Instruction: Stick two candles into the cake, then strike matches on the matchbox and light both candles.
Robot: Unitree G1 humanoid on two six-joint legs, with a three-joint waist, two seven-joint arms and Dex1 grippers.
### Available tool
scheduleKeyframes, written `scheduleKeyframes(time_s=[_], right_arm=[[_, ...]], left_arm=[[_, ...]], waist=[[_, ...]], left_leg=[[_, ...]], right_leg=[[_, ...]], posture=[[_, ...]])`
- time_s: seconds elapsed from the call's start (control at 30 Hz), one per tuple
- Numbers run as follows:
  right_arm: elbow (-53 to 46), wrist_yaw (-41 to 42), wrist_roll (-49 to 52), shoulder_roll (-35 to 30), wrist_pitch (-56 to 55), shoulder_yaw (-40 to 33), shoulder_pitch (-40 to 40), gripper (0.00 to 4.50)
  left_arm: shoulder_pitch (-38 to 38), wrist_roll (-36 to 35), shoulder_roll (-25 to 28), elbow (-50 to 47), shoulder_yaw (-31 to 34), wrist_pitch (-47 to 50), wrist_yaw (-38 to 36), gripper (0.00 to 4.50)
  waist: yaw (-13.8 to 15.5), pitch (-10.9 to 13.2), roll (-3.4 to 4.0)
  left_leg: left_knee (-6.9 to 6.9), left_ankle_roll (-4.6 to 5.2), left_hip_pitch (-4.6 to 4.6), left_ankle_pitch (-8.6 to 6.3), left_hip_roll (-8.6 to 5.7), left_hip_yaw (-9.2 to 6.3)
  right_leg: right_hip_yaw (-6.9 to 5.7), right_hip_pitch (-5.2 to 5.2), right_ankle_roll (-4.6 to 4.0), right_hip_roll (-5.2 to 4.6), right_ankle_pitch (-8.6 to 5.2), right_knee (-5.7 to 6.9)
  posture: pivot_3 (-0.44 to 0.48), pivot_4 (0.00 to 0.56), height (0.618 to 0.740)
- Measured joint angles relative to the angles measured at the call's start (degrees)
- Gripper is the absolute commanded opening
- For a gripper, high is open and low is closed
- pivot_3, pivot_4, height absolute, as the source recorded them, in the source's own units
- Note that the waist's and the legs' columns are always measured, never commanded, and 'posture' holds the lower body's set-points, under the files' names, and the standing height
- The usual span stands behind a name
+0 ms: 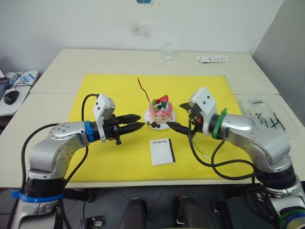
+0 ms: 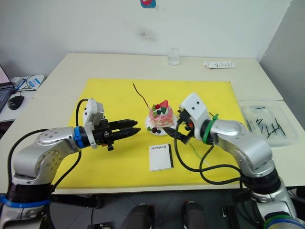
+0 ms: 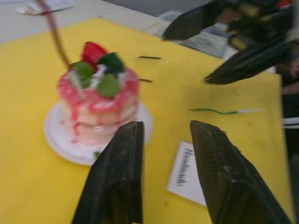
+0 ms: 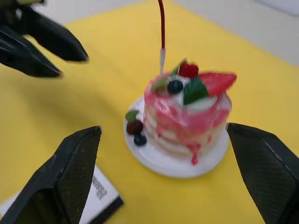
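**One candle planted, one lying on the mat.**
The red candle [image 4: 161,28] stood in the cake [image 1: 160,111]; the green candle [image 3: 219,111] lay flat beside the matchbox [image 1: 162,151], under the right gripper [image 1: 175,127], whose fingers were spread wide. The left gripper [image 1: 136,123], fingers parted, hovered near the cake. The green candle looked light, thin and brittle, best pinched gently mid-length.

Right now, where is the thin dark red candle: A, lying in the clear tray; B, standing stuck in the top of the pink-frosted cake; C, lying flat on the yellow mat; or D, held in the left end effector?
B: the thin dark red candle rises from the top of the round pink-frosted cake, with nothing holding it.
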Motion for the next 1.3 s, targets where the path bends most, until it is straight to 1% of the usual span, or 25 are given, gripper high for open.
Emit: scheduleKeyframes(time_s=[0.03,0.07,0.13,0.2,0.3,0.43,0.6,0.73,0.8,0.87,0.9,0.93,0.97,1.13,1.17,1.2,1.3], right_arm=[[-0.35,0.82,0.29,-1.33,0.18,-0.72,1.04,4.50],[-0.85,1.62,0.58,-2.70,0.33,-1.16,1.85,4.50],[-2.10,3.65,1.21,-5.65,0.34,-2.48,4.31,4.50],[-2.70,5.81,1.12,-9.87,0.19,-3.00,7.60,4.50],[-3.26,7.72,1.09,-12.75,-0.40,-3.25,12.04,4.50],[-4.92,7.66,0.97,-12.86,-0.74,-3.47,16.36,4.50],[-7.66,6.88,-0.21,-13.96,-1.64,-3.49,22.58,4.50],[-7.30,5.54,-3.10,-14.47,-3.33,-3.60,24.87,4.50],[-7.06,5.48,-3.58,-14.58,-4.05,-4.04,25.94,4.10],[-7.04,5.66,-3.93,-15.09,-4.54,-4.23,26.78,3.52],[-7.05,5.71,-3.94,-15.24,-4.73,-4.33,27.11,3.12],[-7.05,5.76,-3.94,-15.30,-4.97,-4.50,27.57,2.84],[-7.05,5.78,-3.96,-15.30,-5.22,-4.54,27.76,2.39],[-6.86,6.13,-4.07,-15.36,-5.72,-4.53,27.96,0.61],[-6.82,6.58,-3.98,-15.45,-5.69,-4.53,27.91,0.20],[-6.81,6.97,-3.87,-15.52,-5.63,-4.54,27.82,0.05],[-6.64,8.65,-3.30,-16.96,-5.44,-4.80,27.24,0.05]], left_arm=[[0.50,-1.04,0.38,-1.94,0.10,0.42,-0.47,2.90],[1.06,-1.99,0.80,-3.98,0.14,0.56,-1.00,3.14],[2.41,-2.51,1.63,-7.67,-0.50,-0.83,-2.42,3.76],[3.84,-1.33,2.08,-9.71,-1.85,-3.75,-3.86,3.76],[4.62,0.39,1.15,-11.02,-4.77,-7.55,-4.54,3.76],[4.93,1.06,0.12,-12.24,-6.80,-9.85,-4.41,3.76],[6.11,1.83,-0.06,-12.77,-7.84,-12.14,-4.44,3.76],[5.97,2.65,-0.49,-12.39,-8.68,-13.35,-4.28,3.76],[5.96,2.72,-0.64,-12.36,-9.15,-13.41,-4.15,3.81],[5.87,2.78,-0.64,-12.35,-9.19,-13.88,-4.20,3.81],[5.86,2.80,-0.64,-12.34,-9.19,-14.15,-4.26,3.81],[5.79,2.82,-0.63,-12.21,-9.21,-14.46,-4.47,3.81],[5.64,2.86,-0.62,-11.83,-9.23,-14.68,-4.66,3.81],[4.51,3.33,-0.62,-10.14,-9.45,-15.64,-4.85,3.81],[4.47,3.43,-0.62,-10.06,-9.70,-15.70,-4.84,3.81],[4.47,3.60,-0.66,-9.90,-10.07,-15.72,-4.83,3.81],[4.51,3.95,-0.86,-9.39,-10.73,-15.91,-4.76,3.81]], waist=[[0.02,0.00,0.00],[0.00,0.00,0.00],[0.02,0.00,0.00],[0.13,0.00,0.00],[0.14,0.00,0.00],[0.03,0.00,0.00],[0.09,0.00,0.00],[0.07,0.00,0.00],[0.08,0.00,0.00],[0.09,0.00,0.00],[0.09,0.00,0.00],[0.09,0.00,0.00],[0.09,0.00,0.00],[0.10,0.00,0.00],[0.10,0.00,0.00],[0.10,0.00,0.00],[0.10,0.00,0.00]], left_leg=[[0.00,0.00,0.00,0.00,-0.04,0.00],[0.00,0.00,0.00,0.00,-0.04,0.01],[0.00,0.00,0.02,0.00,-0.03,-0.01],[0.00,0.00,0.03,0.00,-0.04,-0.02],[0.01,0.00,0.04,0.00,-0.02,-0.05],[0.00,0.00,0.07,0.00,0.02,-0.04],[0.00,0.00,0.06,0.00,0.01,-0.06],[0.02,0.00,0.07,0.00,-0.02,-0.03],[0.03,0.00,0.07,0.00,-0.02,-0.05],[0.02,-0.01,0.07,0.00,-0.02,-0.04],[0.02,-0.01,0.07,0.00,-0.02,-0.05],[0.02,-0.01,0.07,0.00,-0.02,-0.06],[0.02,-0.01,0.07,0.00,-0.02,-0.06],[0.01,-0.01,0.07,0.00,-0.02,-0.06],[0.01,-0.01,0.07,0.00,-0.03,-0.05],[0.02,-0.01,0.07,0.00,-0.03,-0.05],[0.02,-0.01,0.07,0.00,-0.04,-0.05]], right_leg=[[0.00,0.01,-0.01,-0.04,-0.01,0.00],[0.00,0.01,-0.04,-0.04,-0.03,-0.01],[-0.01,0.02,-0.08,-0.03,-0.05,-0.01],[-0.03,0.04,-0.16,-0.02,-0.10,-0.02],[-0.02,0.04,-0.16,0.01,-0.10,-0.01],[0.01,0.03,-0.16,0.08,-0.10,0.01],[-0.01,0.04,-0.16,0.09,-0.11,-0.01],[0.01,0.05,-0.16,0.09,-0.11,-0.04],[0.01,0.06,-0.17,0.09,-0.11,-0.05],[0.01,0.07,-0.17,0.09,-0.12,-0.06],[0.01,0.07,-0.17,0.09,-0.12,-0.07],[0.01,0.07,-0.17,0.09,-0.12,-0.07],[0.01,0.08,-0.17,0.09,-0.12,-0.07],[0.01,0.08,-0.17,0.10,-0.12,-0.07],[0.01,0.08,-0.17,0.10,-0.12,-0.07],[0.01,0.09,-0.17,0.10,-0.12,-0.08],[0.00,0.08,-0.17,0.09,-0.12,-0.08]], posture=[[0.000,0.150,0.740],[0.000,0.150,0.740],[0.000,0.150,0.740],[0.000,0.150,0.740],[0.000,0.150,0.740],[0.000,0.150,0.740],[0.000,0.150,0.740],[0.000,0.150,0.740],[0.000,0.150,0.740],[0.000,0.150,0.740],[0.000,0.150,0.740],[0.000,0.150,0.740],[0.000,0.150,0.740],[0.000,0.150,0.740],[0.000,0.150,0.740],[0.000,0.150,0.740],[0.000,0.150,0.740]])
